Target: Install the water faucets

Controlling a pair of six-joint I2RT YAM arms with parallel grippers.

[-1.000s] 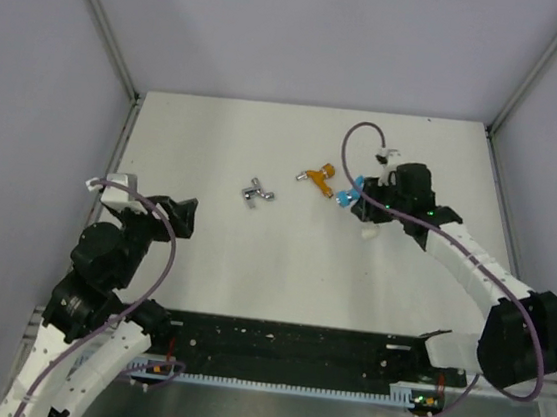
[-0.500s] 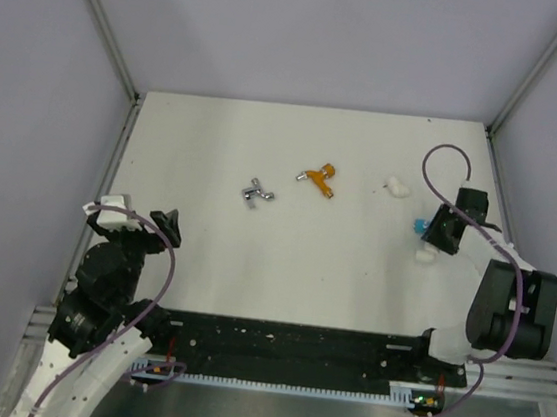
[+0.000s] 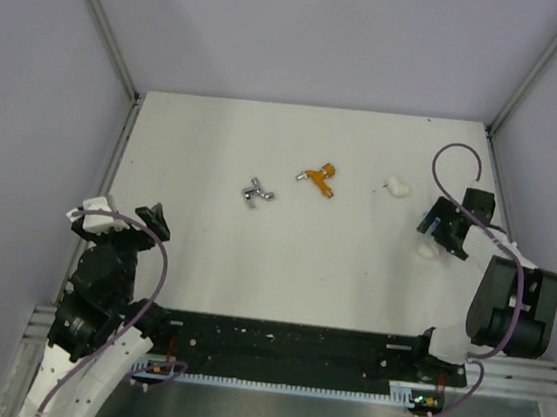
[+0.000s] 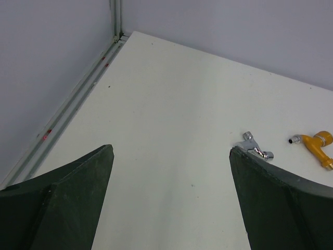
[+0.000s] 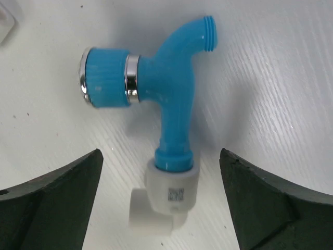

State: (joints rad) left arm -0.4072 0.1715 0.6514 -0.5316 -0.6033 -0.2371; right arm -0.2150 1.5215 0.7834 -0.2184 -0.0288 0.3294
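In the right wrist view the bright blue faucet (image 5: 171, 88) lies flat on the table, its stem seated in a white elbow fitting (image 5: 169, 195). My right gripper (image 5: 161, 153) is open, one finger on each side of the stem and neither touching it. From above, that gripper (image 3: 435, 231) hovers at the table's right side, with the elbow (image 3: 424, 252) showing just below it. The orange faucet (image 3: 318, 180) and the silver faucet (image 3: 257, 192) lie loose mid-table. My left gripper (image 4: 171, 151) stands open and empty at the near left (image 3: 136, 223).
A second white elbow fitting (image 3: 397, 187) lies at the back right. Grey walls with metal rails enclose the table (image 3: 252, 266) on three sides. A black bar (image 3: 293, 346) runs along the near edge between the arm bases.
My right gripper carried the blue faucet from beside the orange one to the table's right side, then opened and let go of it. My left arm drew back toward the near left.
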